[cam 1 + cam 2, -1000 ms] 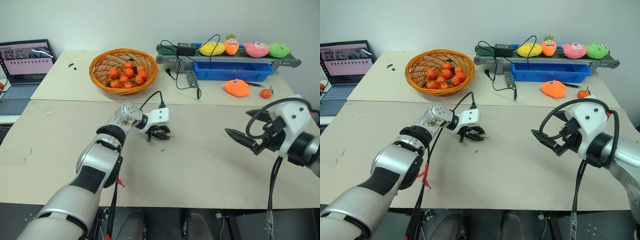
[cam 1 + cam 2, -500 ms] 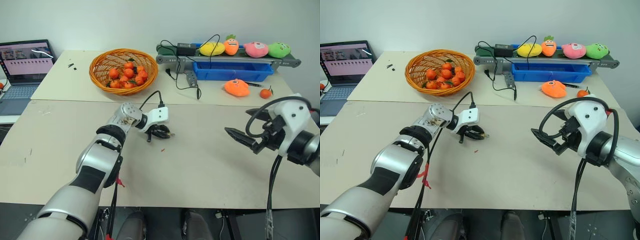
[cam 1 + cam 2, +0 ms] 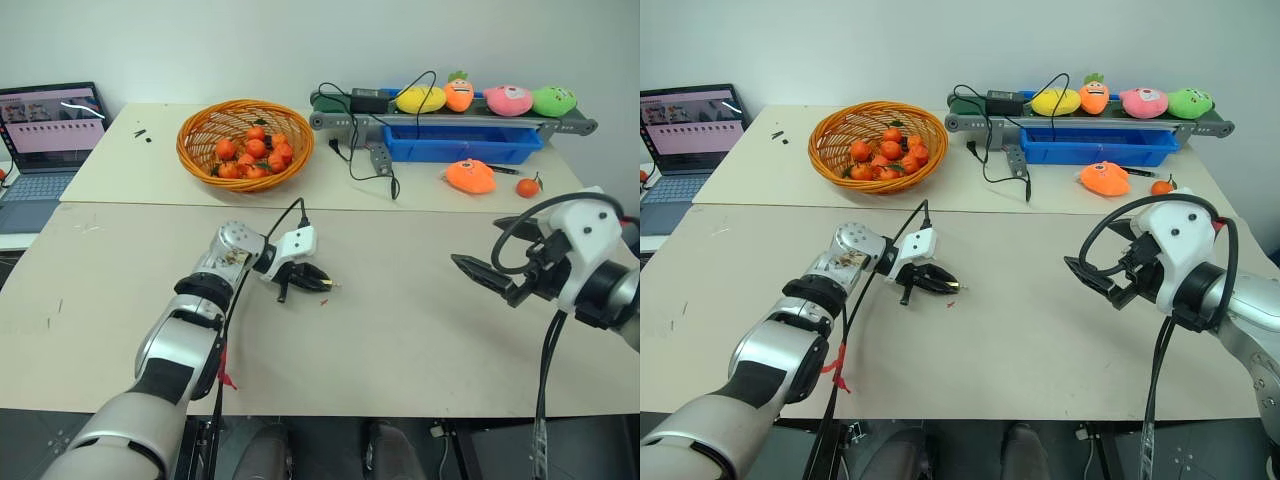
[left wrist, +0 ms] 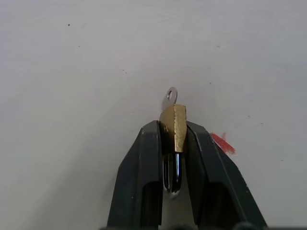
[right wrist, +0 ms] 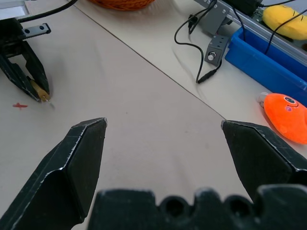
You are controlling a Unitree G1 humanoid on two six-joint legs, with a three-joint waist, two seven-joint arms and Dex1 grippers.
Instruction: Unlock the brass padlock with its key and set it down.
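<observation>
While the left gripper [image 4: 173, 143] reaches out low over the table [image 3: 420, 320], its two black fingers [image 4: 144, 167] pinch the brass padlock [image 4: 173, 127] between them. The fingers are close together, with only the little gold lock in the gap. The lock's gold body sticks out past the fingertips, and its thin silver shackle [image 4: 171, 175] runs back between the fingers toward the wrist. The key [image 4: 170, 97] pokes out of the far end of the lock, away from the gripper, and its small round head with a hole shows beyond the gold body. Lock and key sit just above the pale tabletop; I cannot tell if the key's tip touches it.

Just beside this gripper, near one fingertip, a small red mark [image 4: 223, 143] lies on the table.

Well apart from it, off to the side, the right gripper [image 3: 485, 279] hangs in the air above the table. Its fingers [image 5: 79, 163] are spread wide with nothing between them, and it points across toward the left gripper.

Far beyond the left gripper stands an orange basket [image 3: 245, 143] full of small oranges [image 3: 255, 155]. Beyond the right gripper sit a blue tray [image 3: 465, 146], an orange plush toy [image 3: 472, 176] and a row of bright plush toys [image 3: 490, 98]. A laptop [image 3: 45, 140] sits open at the far side past the left arm.
</observation>
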